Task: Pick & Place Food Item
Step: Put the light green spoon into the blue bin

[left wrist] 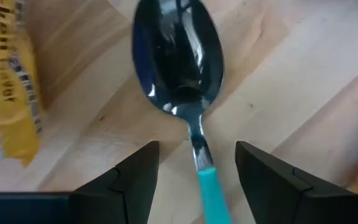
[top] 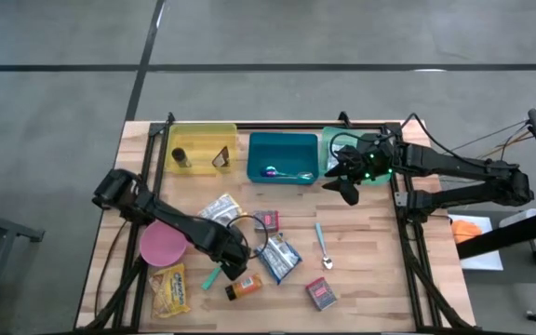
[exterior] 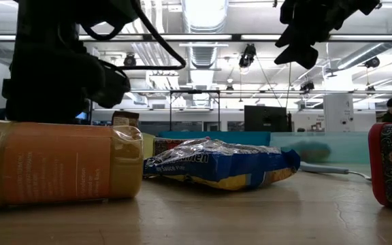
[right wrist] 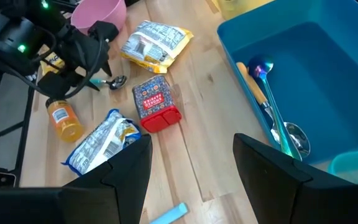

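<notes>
The left gripper [top: 234, 261] is reaching low toward the table's [top: 370, 279] front edge, fingers apart astride a teal-handled spoon [left wrist: 182, 81]. The right gripper [top: 341, 177] is hovering, fingers apart, beside the blue bin [top: 283, 156] at the back edge.

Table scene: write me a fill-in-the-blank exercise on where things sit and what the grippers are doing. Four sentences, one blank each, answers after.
1. The left gripper stands open with a teal-handled ____ between its fingers.
2. The right gripper hovers open beside the ____ bin, which holds utensils.
3. The bowl under the left arm is ____ in colour.
4. The orange bottle is lying on its ____ on the table.

Answers: spoon; blue; pink; side
</notes>
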You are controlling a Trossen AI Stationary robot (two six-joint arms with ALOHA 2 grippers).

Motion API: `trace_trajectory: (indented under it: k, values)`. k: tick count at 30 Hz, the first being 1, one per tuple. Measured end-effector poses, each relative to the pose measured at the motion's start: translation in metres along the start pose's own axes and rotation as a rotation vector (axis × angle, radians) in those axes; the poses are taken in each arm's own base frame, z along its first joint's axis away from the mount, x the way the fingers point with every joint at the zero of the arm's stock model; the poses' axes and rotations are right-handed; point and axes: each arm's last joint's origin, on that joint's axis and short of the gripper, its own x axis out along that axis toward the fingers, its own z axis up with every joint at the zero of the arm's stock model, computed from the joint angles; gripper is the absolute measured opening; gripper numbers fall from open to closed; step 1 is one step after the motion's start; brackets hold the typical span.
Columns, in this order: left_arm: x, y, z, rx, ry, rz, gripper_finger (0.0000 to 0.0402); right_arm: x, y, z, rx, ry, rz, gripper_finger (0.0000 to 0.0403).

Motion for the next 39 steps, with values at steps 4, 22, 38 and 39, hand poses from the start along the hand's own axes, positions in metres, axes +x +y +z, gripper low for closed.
trace_trajectory:
  k: [4, 22, 38, 39]
  values:
    - [0.005, -0.001, 0.001, 0.0, 0.014, 0.006, 0.021, 0.0, 0.0, 0.0, -0.013, 0.0, 0.001, 0.0221]
    - [0.002, -0.001, 0.006, -0.057, 0.076, -0.04, 0.002, 0.0, 0.0, 0.001, -0.045, -0.004, 0.001, 0.0221]
    - [-0.062, -0.019, 0.02, -0.189, -0.117, -0.189, 0.002, 0.0, 0.0, -0.001, -0.044, 0.009, -0.002, 0.0221]
    - [-0.067, -0.02, 0.023, -0.211, -0.136, -0.196, 0.002, 0.0, 0.0, -0.001, -0.045, 0.009, -0.001, 0.0221]
